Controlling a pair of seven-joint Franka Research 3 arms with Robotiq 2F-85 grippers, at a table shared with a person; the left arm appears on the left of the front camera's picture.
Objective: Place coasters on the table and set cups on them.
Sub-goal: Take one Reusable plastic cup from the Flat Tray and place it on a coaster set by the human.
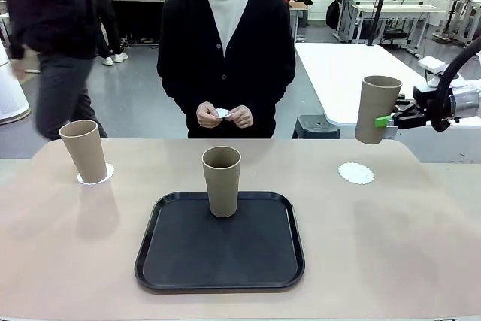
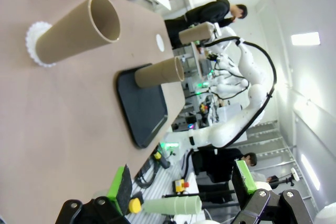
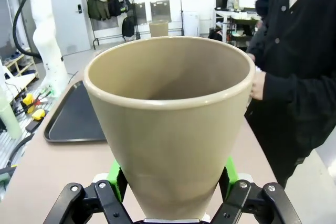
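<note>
My right gripper (image 1: pixel 385 120) is shut on a taupe cup (image 1: pixel 376 109) and holds it upright in the air, up and to the right of a bare white coaster (image 1: pixel 355 173) on the beige table (image 1: pixel 391 246). In the right wrist view that cup (image 3: pixel 168 124) sits between the green pads (image 3: pixel 229 171). A second cup (image 1: pixel 84 152) stands on a coaster (image 1: pixel 98 175) at far left. The third cup (image 1: pixel 222 180) stands at the far edge of the black tray (image 1: pixel 218 261). My left gripper (image 2: pixel 182 182) is open and empty, well off from the cup (image 2: pixel 79 27) on its coaster (image 2: pixel 35 43).
A person in a black cardigan stands at the far side, both hands (image 1: pixel 223 115) holding a small white piece at waist height. Another person walks past at back left. A white table (image 1: pixel 353 73) lies behind my right arm. My right arm (image 2: pixel 247 77) is seen across the table.
</note>
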